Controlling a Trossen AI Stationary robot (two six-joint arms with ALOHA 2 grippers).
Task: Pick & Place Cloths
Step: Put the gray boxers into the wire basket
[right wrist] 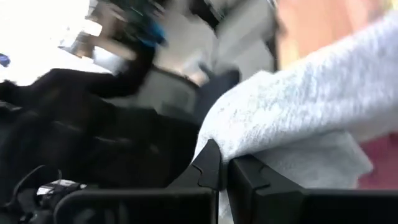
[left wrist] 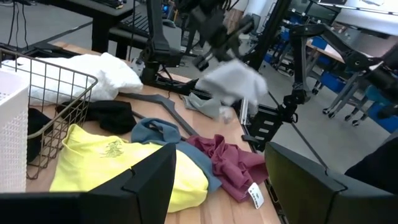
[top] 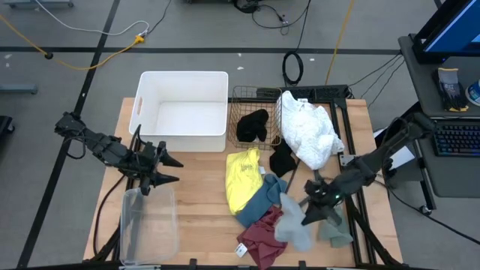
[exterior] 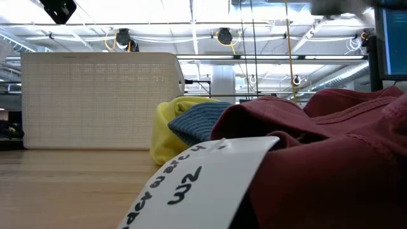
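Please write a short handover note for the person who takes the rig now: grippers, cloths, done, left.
Right gripper: shut on a grey cloth, lifted off the table.
Left gripper: open, empty, waiting by the white bin.
Black cloth in the wire basket. White, yellow, blue, maroon, grey-green and another black cloth lie on the table.
Left: those six and the held one.

Two dark, near-black jointed arms, matte housings, angular links. Left gripper (top: pixel 171 169) has two pointed black fingers; right gripper (top: pixel 313 212) has blocky black fingers (right wrist: pixel 208 168) with notched, stepped inner edges.
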